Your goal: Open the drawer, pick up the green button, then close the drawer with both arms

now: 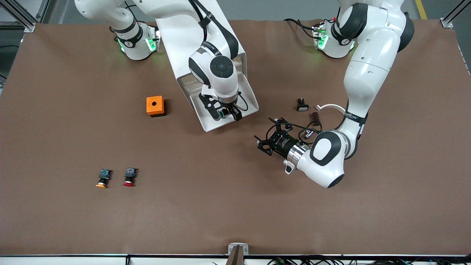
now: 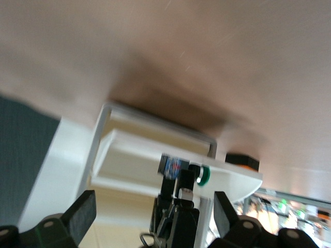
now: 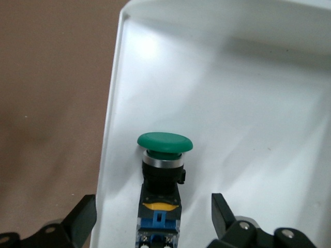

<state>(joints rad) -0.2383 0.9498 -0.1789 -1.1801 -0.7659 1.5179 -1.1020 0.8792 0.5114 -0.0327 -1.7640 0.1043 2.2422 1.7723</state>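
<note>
The white drawer point(image 1: 251, 100) stands pulled out of its white cabinet, toward the front camera. The green-capped button point(image 3: 161, 175) lies in the drawer near its side wall, cap away from the wrist camera and blue back end toward it. My right gripper point(image 3: 152, 207) is open and hangs down into the drawer with one finger on each side of the button, neither touching it. It also shows in the front view point(image 1: 224, 114). My left gripper point(image 1: 263, 142) is open and empty, held level well above the table beside the drawer front, pointing at it. In the left wrist view point(image 2: 155, 209) the button point(image 2: 203, 174) shows past the drawer wall.
An orange box point(image 1: 155, 106) with a black hole stands beside the cabinet, toward the right arm's end. A yellow-orange-capped button point(image 1: 103, 178) and a red-capped button point(image 1: 129, 177) lie nearer the front camera. A small black part point(image 1: 302, 105), a brown piece point(image 1: 315, 116) and a white clip point(image 1: 331, 107) lie by the left arm.
</note>
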